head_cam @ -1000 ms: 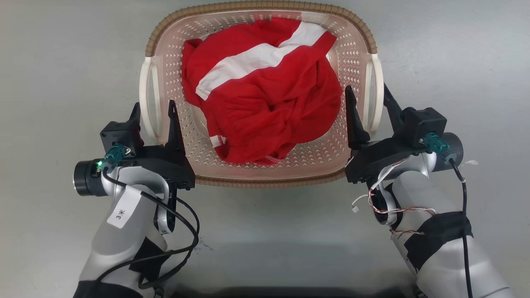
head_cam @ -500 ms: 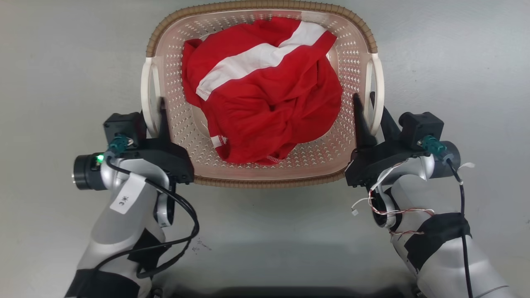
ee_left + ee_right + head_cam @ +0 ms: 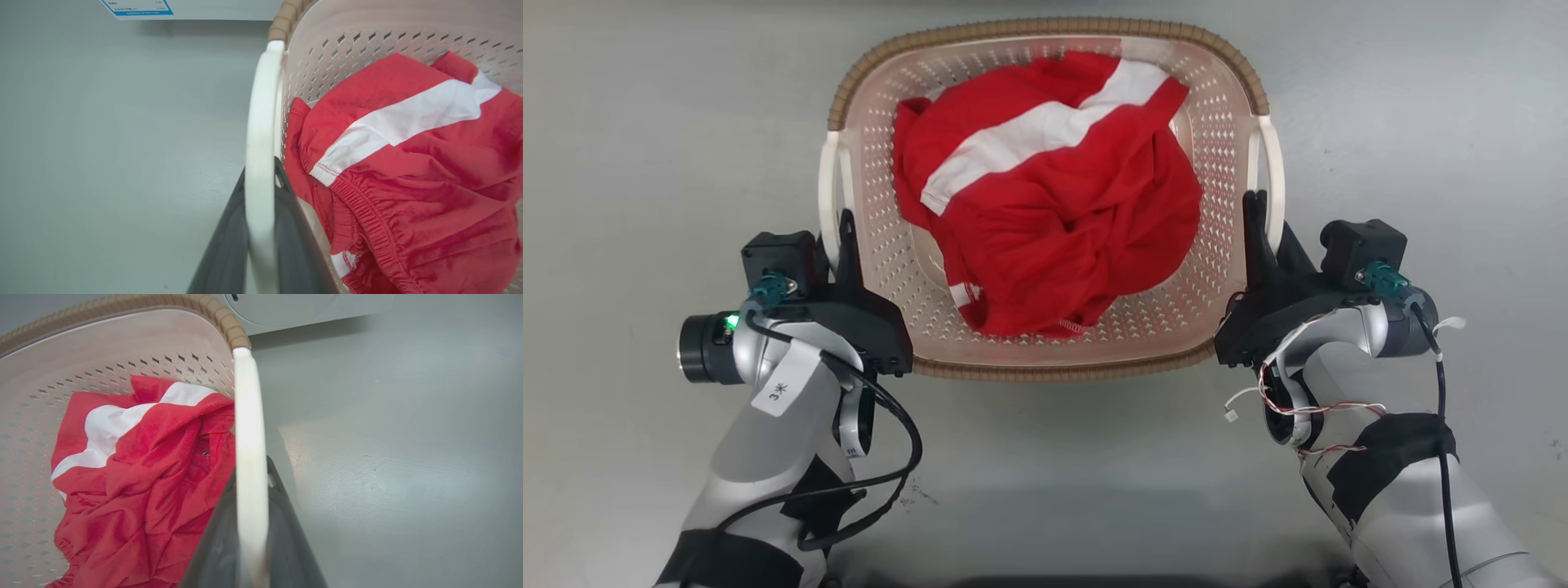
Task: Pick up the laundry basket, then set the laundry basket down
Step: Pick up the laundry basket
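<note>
Plainly, the rounded-rectangular pale pink-beige perforated plastic laundry basket (image 3: 892, 245) with a brown woven-look rim lies between the two arms over a grey floor (image 3: 645, 163); whether it touches that floor cannot be told. A crumpled red garment with a white stripe (image 3: 1054, 204) lies inside it. In the head view the left pincer (image 3: 838, 238) sits at the near end of the basket's left white handle (image 3: 828, 188), and the right pincer (image 3: 1263, 219) at the right white handle (image 3: 1275, 175). The wrist views give what the head view leaves unclear: each handle runs up between that pincer's two dark fingers (image 3: 222, 253), which press against both its sides, clamped on it. The left wrist view also catches a white label with a blue border (image 3: 137, 7) on the front of a white object beyond, and the right wrist view a pale rounded panel (image 3: 306, 310) just past the far rim.
</note>
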